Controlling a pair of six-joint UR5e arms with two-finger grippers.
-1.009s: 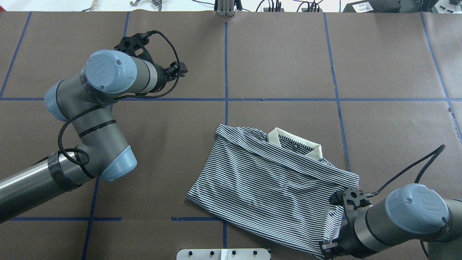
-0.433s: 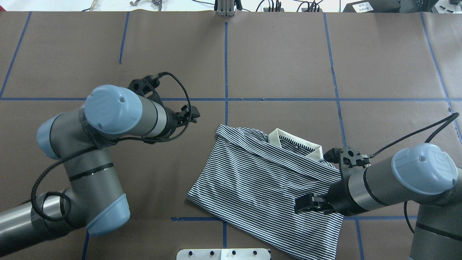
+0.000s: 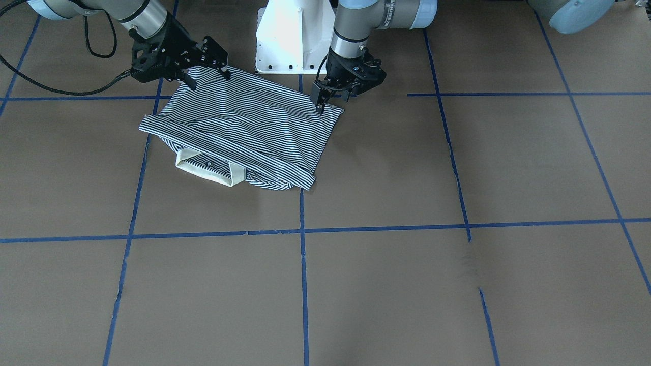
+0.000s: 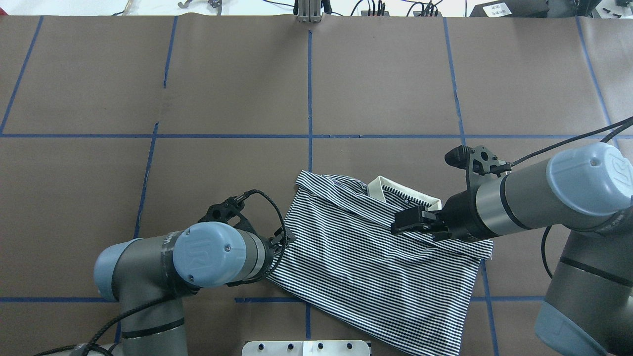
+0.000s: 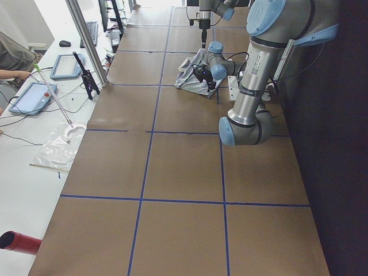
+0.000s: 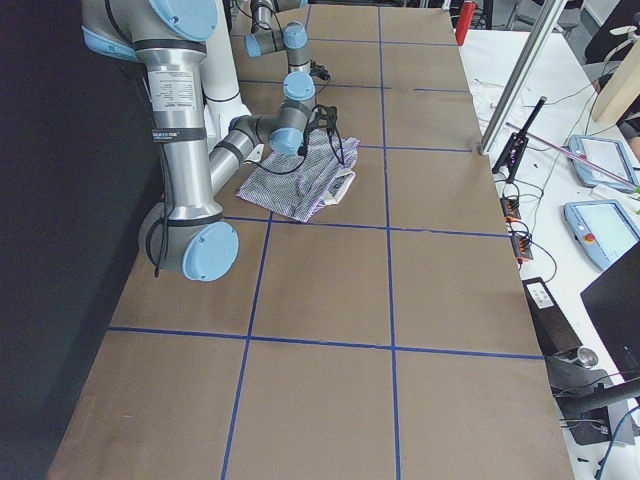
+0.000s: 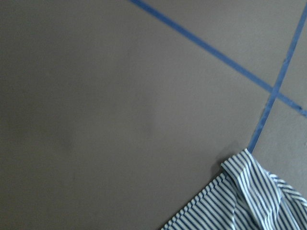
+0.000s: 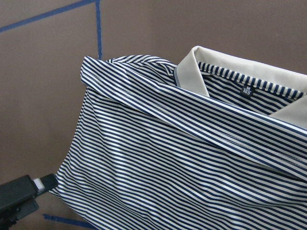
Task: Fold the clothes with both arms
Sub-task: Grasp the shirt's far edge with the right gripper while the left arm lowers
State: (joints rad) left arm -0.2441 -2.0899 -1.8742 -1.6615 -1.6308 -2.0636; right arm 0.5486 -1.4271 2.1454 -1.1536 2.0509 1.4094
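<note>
Evidently mid-fold: polo shirt (image 4: 366,257) lay part-folded on table (image 4: 395,89) near robot's edge, collar on far side. Right gripper (image 3: 208,80) hovered over shirt's right edge, jaws wide, empty. Left gripper (image 3: 325,99) at opposite corner (gap unclear, grasp not confirmed). Probably staging two-corner lift.
</note>
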